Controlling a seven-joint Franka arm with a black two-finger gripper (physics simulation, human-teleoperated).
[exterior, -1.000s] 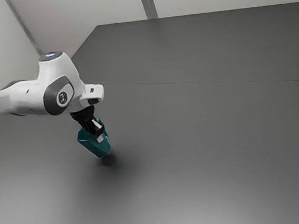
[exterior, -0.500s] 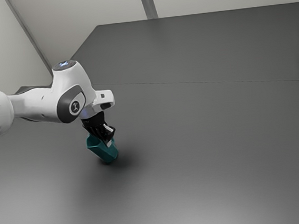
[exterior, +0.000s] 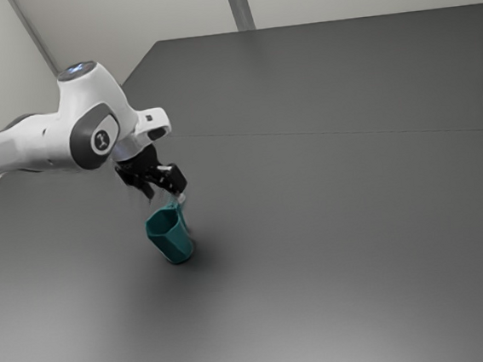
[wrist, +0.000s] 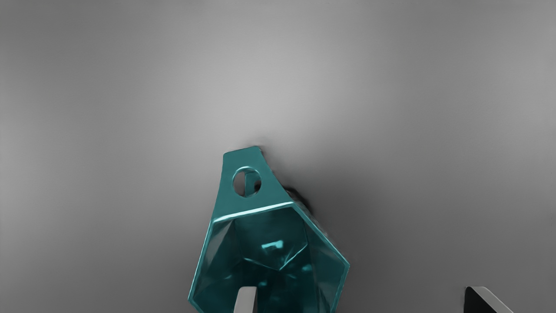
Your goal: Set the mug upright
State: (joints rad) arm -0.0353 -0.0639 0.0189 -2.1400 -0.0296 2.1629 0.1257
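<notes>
Your black gripper (exterior: 165, 197) hangs open, fingers spread wide, above the teal mug (exterior: 171, 239). The mug, mouth up, sits on the gray table (exterior: 334, 249) toward the exterior view's left.

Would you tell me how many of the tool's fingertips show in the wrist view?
2. One fingertip of the tool shows against the mug's opening; the other is well off to the mug's side, against the tabletop.

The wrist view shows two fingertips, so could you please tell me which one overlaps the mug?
The mostly pale fingertip, seen against the mug's dark inside. The other fingertip, with a broad black side, shows clear of the mug, against the table.
</notes>
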